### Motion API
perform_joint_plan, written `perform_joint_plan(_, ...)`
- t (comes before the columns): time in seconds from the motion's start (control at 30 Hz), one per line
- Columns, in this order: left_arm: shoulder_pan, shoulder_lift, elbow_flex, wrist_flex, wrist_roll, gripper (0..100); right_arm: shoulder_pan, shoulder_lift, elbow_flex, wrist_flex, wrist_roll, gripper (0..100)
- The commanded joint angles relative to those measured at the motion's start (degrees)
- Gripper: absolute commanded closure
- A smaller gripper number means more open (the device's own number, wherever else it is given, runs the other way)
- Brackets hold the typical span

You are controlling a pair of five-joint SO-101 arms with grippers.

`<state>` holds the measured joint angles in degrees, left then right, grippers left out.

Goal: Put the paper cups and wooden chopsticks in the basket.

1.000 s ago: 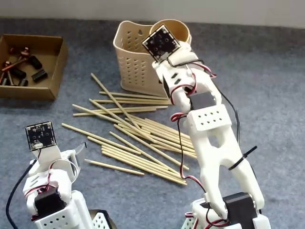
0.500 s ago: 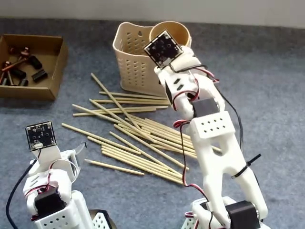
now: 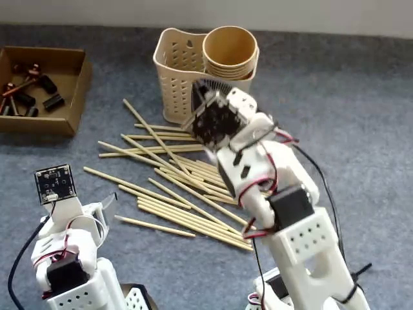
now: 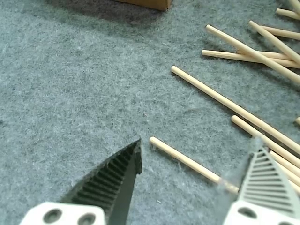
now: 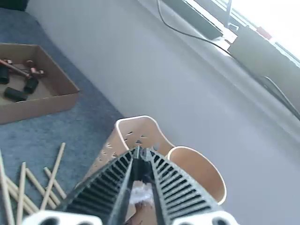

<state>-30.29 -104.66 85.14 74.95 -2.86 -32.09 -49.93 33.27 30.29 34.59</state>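
Mostly, the right pincer (image 5: 140,151) is hard to find from above: in the high view its own camera board and wrist cover it, just in front of the basket (image 3: 175,74). Its wrist view shows the two toothed jaws pressed together at the tips, pointing toward the basket's rim. A pale blur deep between them is too unclear to name, and I cannot see anything gripped at the tips.

The paper cups (image 3: 230,46) stand stacked in the basket, at the end away from the cardboard box (image 3: 35,124), their lower part hidden by the basket wall. The chopsticks (image 3: 187,187) lie loose on the grey mat (image 3: 361,129) in front of the basket, some covered by the right arm (image 3: 290,213).

Farther from the basket, the left pincer (image 4: 198,142) hangs wide open low over the mat, holding nothing. One chopstick (image 4: 185,160) lies between its jaws, one end passing behind the pale jaw.
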Motion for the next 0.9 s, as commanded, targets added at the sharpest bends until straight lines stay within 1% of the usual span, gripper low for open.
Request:
perform_joint_plan(0.0,-0.4,-0.5,-0.1,-0.2,-0.4,67,-2.0,-6.0,3.2,2.4,-0.3,98.2)
perform_joint_plan(0.1,-0.4,-0.5,-0.1,-0.2,-0.4,67,-2.3,-9.5,8.3,2.7,-0.4,98.2)
perform_joint_plan(0.23,-0.4,-0.5,-0.1,-0.2,-0.4,67,-2.3,-12.8,14.4,2.7,-5.4,98.1)
perform_joint_plan(0.37,-0.2,-0.5,-0.1,-0.2,-0.4,67,-2.3,-13.5,18.3,2.7,-7.2,98.1)
perform_joint_plan(0.53,-0.1,-0.5,0.0,-0.2,-0.4,67,-2.4,-13.4,21.8,2.7,-12.1,98.1)
perform_joint_plan(0.67,-0.1,-0.5,0.0,-0.2,-0.4,67,-4.2,-13.3,26.2,2.7,-12.7,92.9)
perform_joint_plan(0.77,-0.1,-0.5,0.0,-0.2,-0.4,67,-6.2,-13.3,30.1,2.8,-12.7,92.3)
perform_joint_plan(0.87,-0.1,-0.5,0.0,-0.2,-0.4,67,-7.3,-12.5,31.6,7.2,-12.7,92.3)
